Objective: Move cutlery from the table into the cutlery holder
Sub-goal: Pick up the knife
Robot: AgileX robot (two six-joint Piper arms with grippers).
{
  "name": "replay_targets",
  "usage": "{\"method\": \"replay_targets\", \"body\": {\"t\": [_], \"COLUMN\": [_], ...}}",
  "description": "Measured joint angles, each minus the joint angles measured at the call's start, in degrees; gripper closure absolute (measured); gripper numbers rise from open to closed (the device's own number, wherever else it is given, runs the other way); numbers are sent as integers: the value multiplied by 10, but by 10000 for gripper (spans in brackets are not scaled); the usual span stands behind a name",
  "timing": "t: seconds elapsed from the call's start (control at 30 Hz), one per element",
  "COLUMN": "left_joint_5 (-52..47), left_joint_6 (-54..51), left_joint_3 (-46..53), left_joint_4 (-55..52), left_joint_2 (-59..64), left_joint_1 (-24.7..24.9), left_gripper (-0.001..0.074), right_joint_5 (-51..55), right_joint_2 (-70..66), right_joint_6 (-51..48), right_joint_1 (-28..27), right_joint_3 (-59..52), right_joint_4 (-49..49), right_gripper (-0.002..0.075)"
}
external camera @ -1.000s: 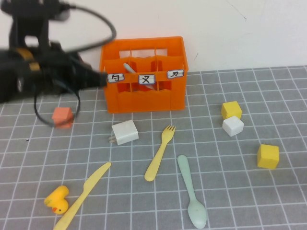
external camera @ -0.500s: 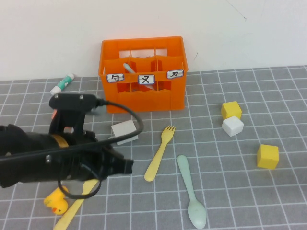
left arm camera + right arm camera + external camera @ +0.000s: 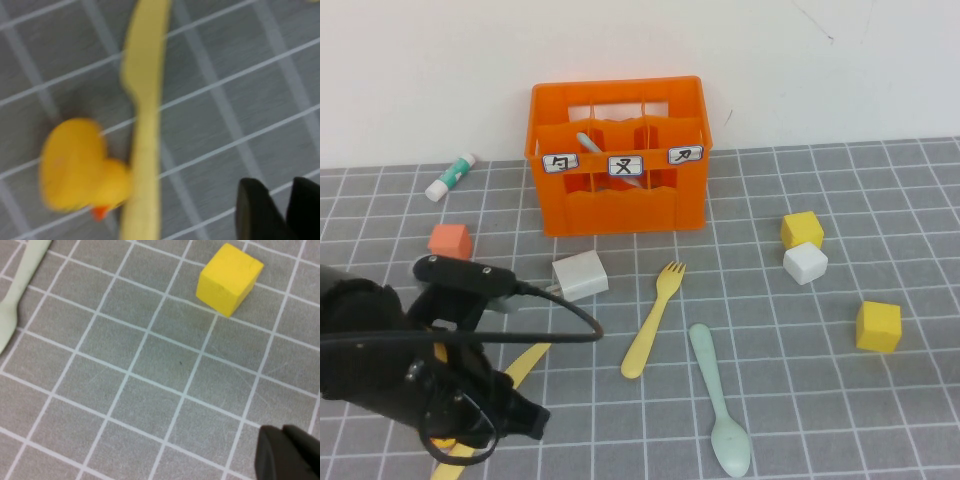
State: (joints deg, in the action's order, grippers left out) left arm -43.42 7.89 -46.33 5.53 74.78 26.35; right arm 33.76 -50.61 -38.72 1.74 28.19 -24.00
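Table [image 3: 880, 420]: grey mat, white grid, plain pale wall behind.
Cutlery holder [image 3: 620, 200]: upper centre; a grey utensil [image 3: 588, 142] inside.
Fork [image 3: 654, 318], spoon [image 3: 718, 398]: lower centre.
Knife [image 3: 144, 125]: beside the duck [image 3: 75, 165].
Left gripper [image 3: 280, 210]: lower left, fingers partly open, nothing held.
Right gripper [image 3: 287, 452]: seen only in the right wrist view, closed, empty.

Orange cutlery holder [image 3: 618, 200], white-gridded grey table [image 3: 840, 400]

- Your left arm [image 3: 410, 370] reaches low over the near-left part of the desk [image 3: 820, 400], wrist bent down.
- Left gripper [image 3: 280, 210]: dark fingers [image 3: 255, 210] close together, nothing between them.
- Your right gripper [image 3: 290, 452]: only its dark tip in right wrist view, above the desk.
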Motion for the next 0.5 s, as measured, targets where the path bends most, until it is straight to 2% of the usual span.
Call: {"method": "replay_targets", "body": {"t": [0.1, 0.17, 0.5], "left_joint_5": [-14, -23, -29], "left_joint_6": [39, 62, 92], "left_joint_3": [0, 0, 0], "left_joint_4": [-32, -34, -14], "left_joint_2": [11, 20, 67], "left_joint_1": [-1, -1, -1], "left_gripper": [522, 496, 480], "right_joint_5": [0, 0, 2], "right_joint_2": [0, 0, 0], "right_joint_6": [0, 0, 0], "right_joint_1": [0, 0, 0], "right_joint_3": [0, 0, 0], "right_joint_4": [-1, -4, -6], "right_gripper": [729, 729, 729]}}
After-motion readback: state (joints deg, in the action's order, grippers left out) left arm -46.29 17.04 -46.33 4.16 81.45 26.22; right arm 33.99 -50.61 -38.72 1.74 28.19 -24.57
